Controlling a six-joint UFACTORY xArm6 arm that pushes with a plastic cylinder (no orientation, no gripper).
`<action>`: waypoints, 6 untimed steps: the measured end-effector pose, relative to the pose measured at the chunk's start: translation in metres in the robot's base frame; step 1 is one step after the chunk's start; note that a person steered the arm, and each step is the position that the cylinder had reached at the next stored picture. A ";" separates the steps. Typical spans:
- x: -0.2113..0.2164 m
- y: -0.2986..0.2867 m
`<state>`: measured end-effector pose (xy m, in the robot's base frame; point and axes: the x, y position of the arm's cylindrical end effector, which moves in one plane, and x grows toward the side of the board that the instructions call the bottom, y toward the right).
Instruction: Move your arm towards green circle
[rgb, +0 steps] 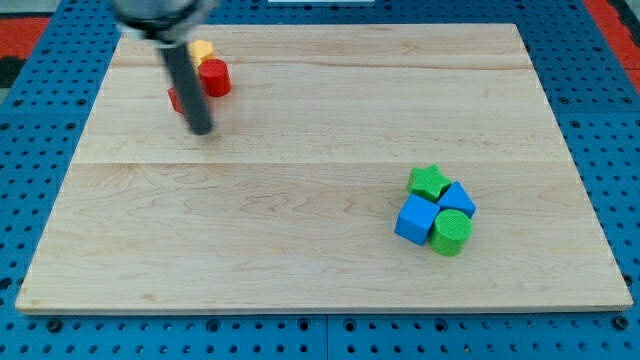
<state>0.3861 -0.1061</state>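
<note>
The green circle (451, 231) is a short green cylinder at the view's lower right. It touches a blue cube (416, 219) on its left and a second blue block (458, 198) above it. A green star (429, 182) sits at the top of that cluster. My tip (201, 128) is at the view's upper left, far from the green circle. It stands just below a red cylinder (215, 77), beside a partly hidden red block (176, 98). A yellow block (202, 50) lies above the red cylinder.
The wooden board (300, 200) lies on a blue perforated table (30, 180). The rod rises from my tip to a blurred arm body at the view's top left.
</note>
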 end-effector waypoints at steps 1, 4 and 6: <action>-0.012 0.114; 0.040 0.350; 0.135 0.321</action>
